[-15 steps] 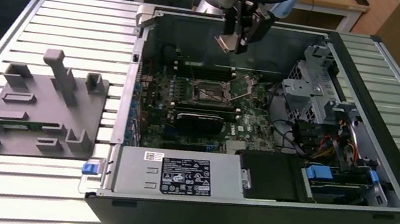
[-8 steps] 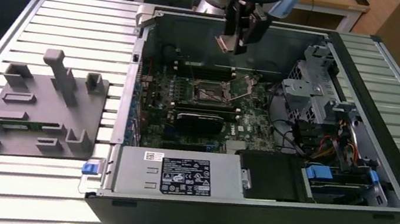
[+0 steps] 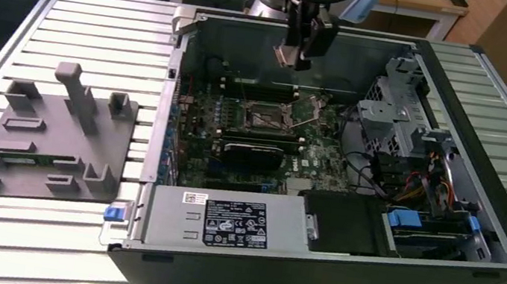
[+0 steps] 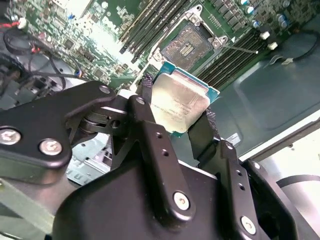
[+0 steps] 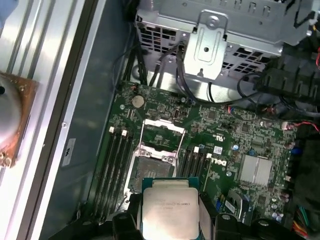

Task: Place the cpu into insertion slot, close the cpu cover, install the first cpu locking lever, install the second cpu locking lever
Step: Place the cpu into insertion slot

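One black gripper [image 4: 176,107] pinches the small flat square silvery-topped cpu [image 4: 180,100] by opposite edges, tilted and well above the open, dark-centred, metal-rimmed square insertion slot [image 4: 187,45] below.

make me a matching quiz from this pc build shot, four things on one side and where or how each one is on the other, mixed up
Things:
1 cpu
2 insertion slot
3 cpu cover
4 grey fixture plate

States:
a flipped open
b empty, on the green board
c on the slatted table, outside the case
d gripped in the hand above the board

Pairs: 1-d, 2-b, 3-a, 4-c
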